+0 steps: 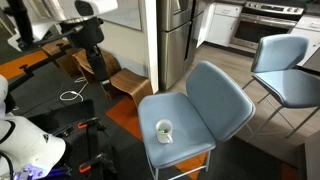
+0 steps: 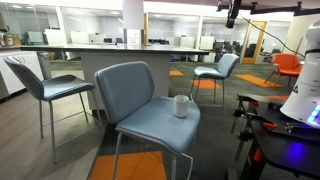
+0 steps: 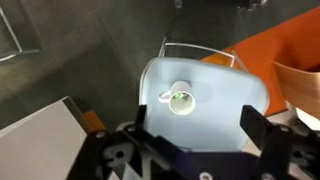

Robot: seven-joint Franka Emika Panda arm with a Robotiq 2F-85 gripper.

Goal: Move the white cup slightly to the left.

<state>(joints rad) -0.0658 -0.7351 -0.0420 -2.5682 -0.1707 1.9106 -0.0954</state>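
small white cylindrical cup (image 1: 164,130) stands upright on the chair's smooth, light-blue moulded seat (image 1: 192,143), toward its front edge. cup inside is greenish, contents unclear. claw (image 3: 197,126) hangs above the chair, jaws spread, gripping nothing.

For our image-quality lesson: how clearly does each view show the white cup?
Wrist view: white cup fairly sharp, hand blurred and dark in front; in both exterior views the white cup is tiny and slightly soft.
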